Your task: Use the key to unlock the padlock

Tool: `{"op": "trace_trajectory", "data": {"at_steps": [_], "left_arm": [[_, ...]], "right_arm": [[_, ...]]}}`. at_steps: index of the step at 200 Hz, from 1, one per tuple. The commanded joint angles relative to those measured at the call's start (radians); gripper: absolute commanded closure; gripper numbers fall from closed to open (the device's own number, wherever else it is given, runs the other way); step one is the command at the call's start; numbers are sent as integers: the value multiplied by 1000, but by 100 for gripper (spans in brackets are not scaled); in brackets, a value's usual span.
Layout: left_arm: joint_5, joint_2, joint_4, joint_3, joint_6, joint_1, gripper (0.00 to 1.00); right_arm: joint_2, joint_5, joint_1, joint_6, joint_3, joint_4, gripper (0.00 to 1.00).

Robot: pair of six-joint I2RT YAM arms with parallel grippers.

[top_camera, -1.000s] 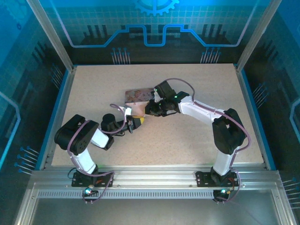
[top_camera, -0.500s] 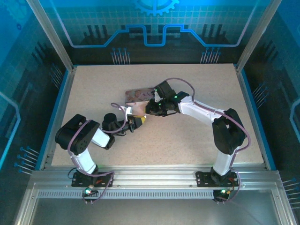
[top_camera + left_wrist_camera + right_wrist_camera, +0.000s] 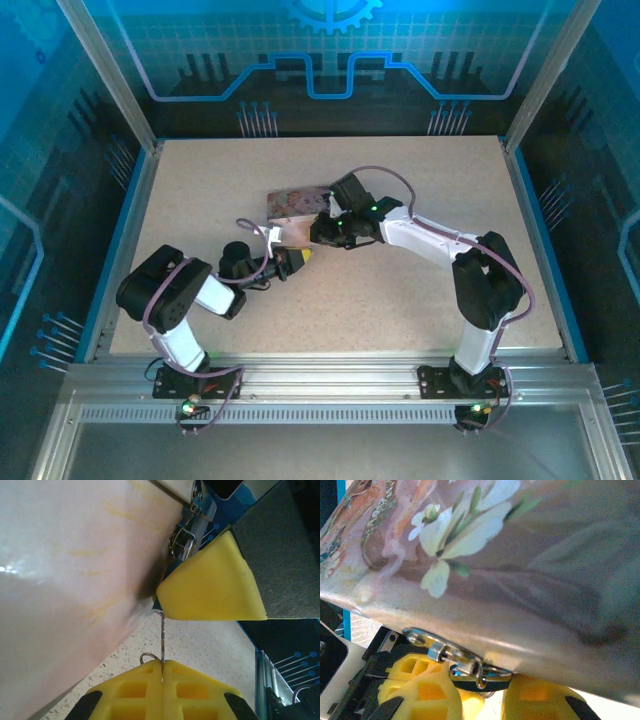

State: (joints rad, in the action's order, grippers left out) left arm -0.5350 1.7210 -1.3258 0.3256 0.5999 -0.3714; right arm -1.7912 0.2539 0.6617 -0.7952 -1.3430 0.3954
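Bare table (image 3: 420, 180) lies around the tin (image 3: 295, 203) except at its near edge, where both bent arms (image 3: 430, 238) meet. The right gripper (image 3: 480, 696) pinches the padlock (image 3: 480, 684) under the tin's hasp (image 3: 442, 652). The left gripper (image 3: 162, 664), closed, holds the key (image 3: 162, 637), tip at the padlock.

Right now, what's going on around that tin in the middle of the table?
Both arms meet at the near side of the pink printed tin. The right gripper is closed on the small padlock hanging from the tin's latch, steadying it. The left gripper is shut on the thin key, pointing it at the padlock. Whether the key is in the keyhole cannot be told; the padlock is not yet off.
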Motion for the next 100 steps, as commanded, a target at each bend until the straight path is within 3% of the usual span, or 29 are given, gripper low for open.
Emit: {"op": "trace_trajectory", "data": {"at_steps": [1,54,100], "left_arm": [[37,-63,-74,-2,-50,-5,100],[11,-89,-73,-7,-50,19,100],[6,-79,-73,-1,-49,-10,100]], "right_arm": [[57,92,21,32,-17,15,100],[90,113,15,83,-47,107,100],[86,157,16,71,-46,90,100]]}}
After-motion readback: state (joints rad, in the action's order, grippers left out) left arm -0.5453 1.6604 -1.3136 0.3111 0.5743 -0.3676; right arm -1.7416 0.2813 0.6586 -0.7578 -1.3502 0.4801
